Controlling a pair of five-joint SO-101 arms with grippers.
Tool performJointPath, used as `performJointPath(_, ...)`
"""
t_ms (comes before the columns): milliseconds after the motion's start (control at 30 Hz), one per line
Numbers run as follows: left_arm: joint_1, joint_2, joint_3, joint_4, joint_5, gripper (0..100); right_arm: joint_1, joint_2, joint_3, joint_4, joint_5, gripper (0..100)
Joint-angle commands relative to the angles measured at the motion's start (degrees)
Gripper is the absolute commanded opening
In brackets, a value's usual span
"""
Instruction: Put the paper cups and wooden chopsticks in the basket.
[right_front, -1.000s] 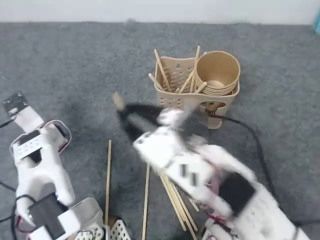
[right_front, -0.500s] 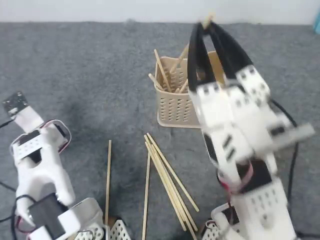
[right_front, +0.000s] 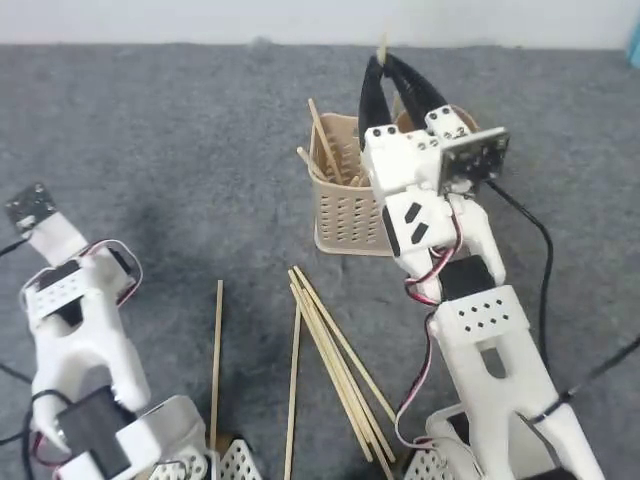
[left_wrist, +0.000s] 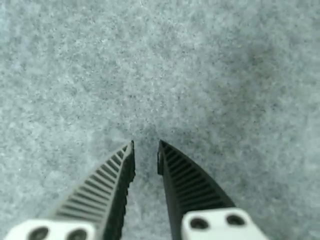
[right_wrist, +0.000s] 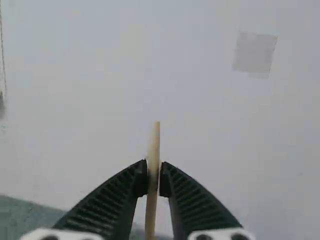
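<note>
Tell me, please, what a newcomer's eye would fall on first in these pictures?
The right hand, raised over the basket at the far side of the grey mat, pinches one chopstick. Nearer, a bundle of loose chopsticks lies fanned on the mat between the two arms.

The basket (right_front: 345, 205) stands toward the back of the surface (right_front: 150, 150), with leaning chopsticks (right_front: 322, 140) in its left compartment. The right claw (right_front: 385, 75) is above it, pinching one chopstick (right_wrist: 152, 150). A loose bundle (right_front: 335, 360) lies in front of the basket, with two single sticks (right_front: 216, 350) to its left.
</note>
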Motion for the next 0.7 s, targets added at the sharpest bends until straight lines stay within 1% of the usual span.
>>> performJointPath(0, 0.26, -2.73, -0.31, -1.05, 0.70, 7, 0.40, -1.71, -3.69, 8.75, -1.85, 19.3)
performJointPath(67, 0.26, -2.73, -0.31, -1.05, 0.70, 7, 0.40, -4.00, -5.36, 13.23, -5.10, 18.6)
performJointPath(167, 0.26, -2.73, -0.31, -1.05, 0.70, 7, 0.40, -9.54, -8.00, 21.05, -8.53, 13.4)
performJointPath(233, 0.26, -2.73, -0.31, -1.05, 0.70, 7, 0.40, -14.20, -10.55, 27.21, -9.41, 10.1)
performJointPath(400, 0.26, -2.73, -0.31, -1.05, 0.70, 7, 0.04, -25.36, -17.23, 47.69, -11.69, 5.8)
performJointPath(500, 0.26, -2.73, -0.31, -1.05, 0.70, 7, -5.85, -28.62, -17.93, 61.58, -10.29, 5.4)
performJointPath(600, 0.26, -2.73, -0.31, -1.05, 0.70, 7, -13.67, -28.70, -17.41, 75.21, -2.90, 5.8)
performJointPath(667, 0.26, -2.73, -0.31, -0.97, 0.70, 7, -19.47, -28.53, -15.12, 81.54, 0.35, 5.8)
